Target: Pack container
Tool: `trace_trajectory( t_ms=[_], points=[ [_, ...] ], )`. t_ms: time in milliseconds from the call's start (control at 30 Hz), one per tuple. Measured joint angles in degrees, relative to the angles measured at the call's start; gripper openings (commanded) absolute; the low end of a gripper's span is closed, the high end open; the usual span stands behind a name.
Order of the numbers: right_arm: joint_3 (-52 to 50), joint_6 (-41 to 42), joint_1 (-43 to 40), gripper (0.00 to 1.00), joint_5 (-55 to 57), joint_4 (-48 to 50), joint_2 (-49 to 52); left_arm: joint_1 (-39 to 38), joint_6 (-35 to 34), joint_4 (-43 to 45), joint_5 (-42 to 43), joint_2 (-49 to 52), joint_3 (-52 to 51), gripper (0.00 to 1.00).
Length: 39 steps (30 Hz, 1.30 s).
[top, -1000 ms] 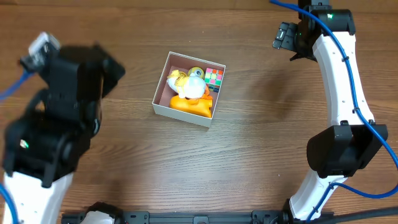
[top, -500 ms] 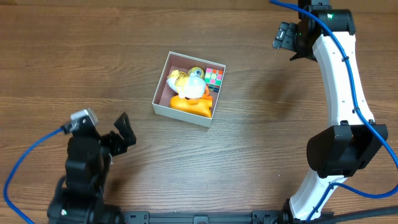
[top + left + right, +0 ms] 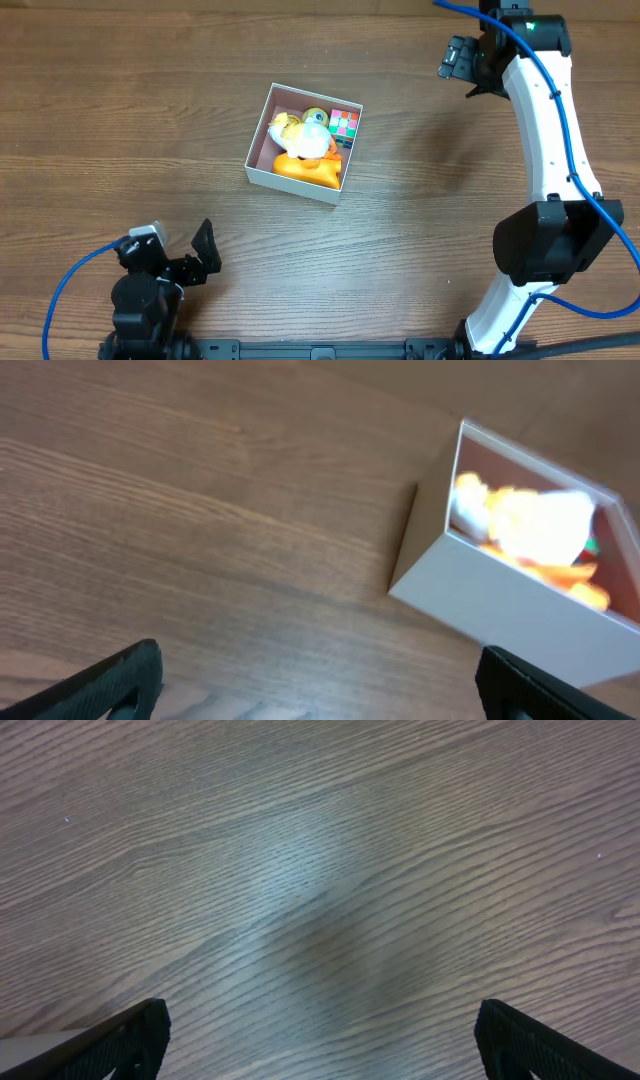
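The container (image 3: 262, 168), a small square box with white walls and a pinkish-brown inside, sits at the table's middle. It holds a yellow-and-white duck toy (image 3: 305, 133), an orange toy (image 3: 310, 170) and a coloured cube (image 3: 345, 124). It also shows in the left wrist view (image 3: 500, 610), blurred. My left gripper (image 3: 200, 262) is open and empty near the front left edge, well away from the box. My right gripper (image 3: 455, 62) is open and empty at the far right, over bare wood.
The wooden table (image 3: 420, 220) fills the view. The right arm's white links (image 3: 545, 140) run down the right side to its base (image 3: 545, 245). Blue cables (image 3: 70, 280) trail from both arms.
My left arm has drawn back from the upper left toward the front left edge, away from the box. The right arm and the box have not moved.
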Motion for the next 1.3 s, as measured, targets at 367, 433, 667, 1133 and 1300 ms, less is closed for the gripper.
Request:
trace_trajectory(
  t_ms=[367,433,667,1133,1300],
  points=[
    [0.00,0.00,0.00,1.00,0.02,0.00,0.00,0.50,3.28,-6.82,0.24,-0.15,-2.89,1.00],
    [0.00,0.00,0.00,1.00,0.02,0.00,0.00,0.50,3.28,-6.82,0.24,-0.15,-2.89,1.00],
    [0.00,-0.02,0.00,1.00,0.00,-0.02,0.00,0.50,3.28,-6.58,0.24,-0.15,-2.89,1.00],
    [0.00,0.02,0.00,1.00,0.02,0.00,0.00,0.50,3.30,-6.56,0.24,-0.15,-2.89,1.00],
    [0.00,-0.02,0.00,1.00,0.00,0.00,0.00,0.50,3.28,-6.56,0.24,-0.15,-2.89,1.00]
  ],
)
